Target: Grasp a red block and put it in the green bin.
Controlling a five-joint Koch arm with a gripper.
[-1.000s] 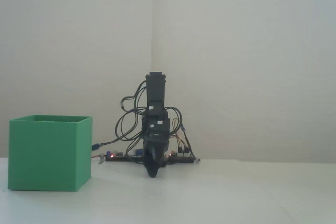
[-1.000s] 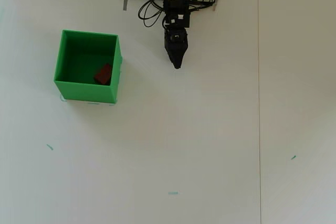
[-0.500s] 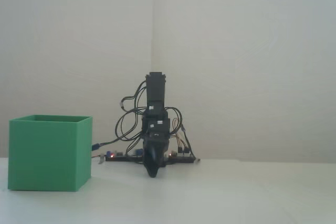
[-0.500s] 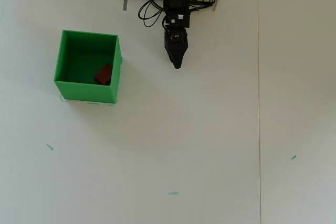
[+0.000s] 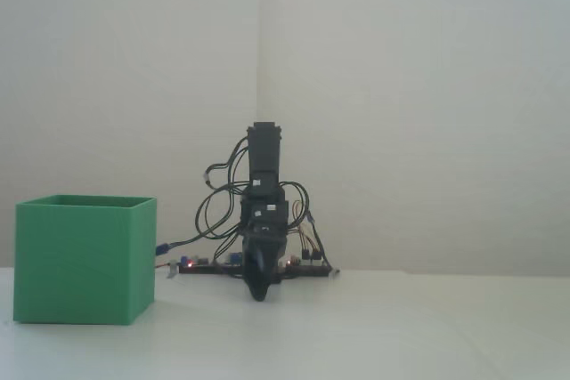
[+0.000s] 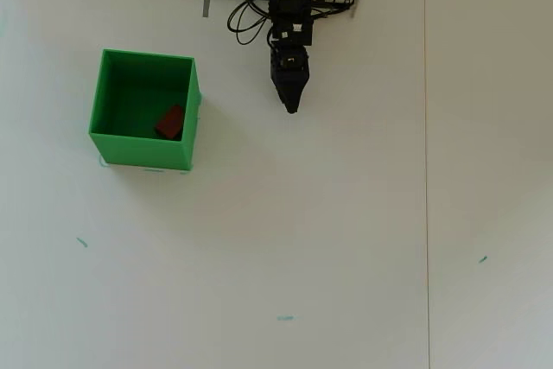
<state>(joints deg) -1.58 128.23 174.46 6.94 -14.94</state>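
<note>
One green bin (image 6: 143,153) stands on the white bench (image 6: 346,239), toward the left in the overhead view, and it shows again at the left edge of the fixed view (image 5: 85,260) as a plain cube-shaped box open at the top. Inside it lies one red block (image 6: 170,122), resting on the floor of the bin near the right-hand wall and lying askew to the walls; the fixed view does not show the block, since the bin's walls hide it. One arm (image 6: 289,6) stands at the far edge of the bench, folded low, with one pincer (image 6: 292,108) pointing down toward the bench, well apart from the bin and to its right. Its tips come together to a single point and it holds nothing.
</note>
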